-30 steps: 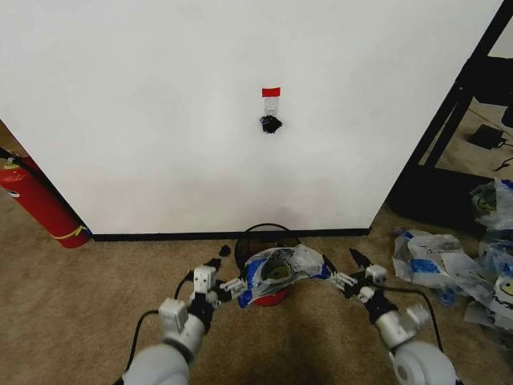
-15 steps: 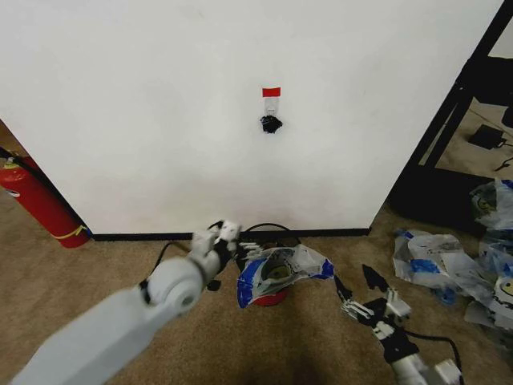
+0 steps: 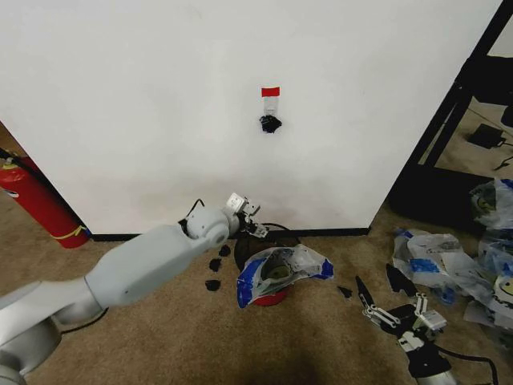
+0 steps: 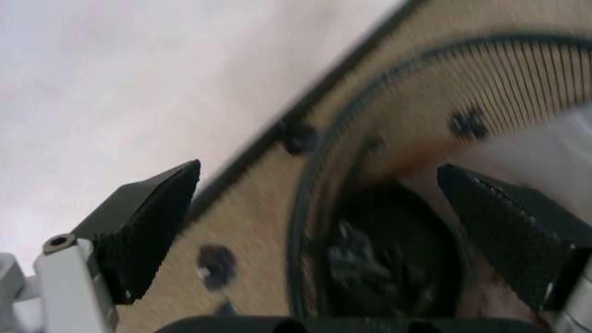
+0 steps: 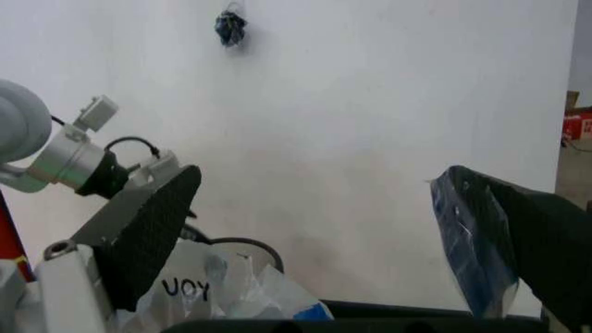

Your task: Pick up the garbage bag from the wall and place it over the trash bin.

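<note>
Both end effectors open (garbage bag (image 3: 280,273) over trash bin (image 3: 271,237)).

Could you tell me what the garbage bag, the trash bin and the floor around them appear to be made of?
The garbage bag looks like thin, glossy, translucent white plastic with blue parts: it crumples and lets dark shapes show through. The trash bin appears to be black wire mesh, probably metal, given its fine thin bars, with a red base. The floor looks like short-pile tan carpet, matte and slightly fuzzy.

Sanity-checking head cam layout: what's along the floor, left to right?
fire extinguisher → left gripper → garbage bag over the trash bin → right gripper → heap of plastic bags
</note>
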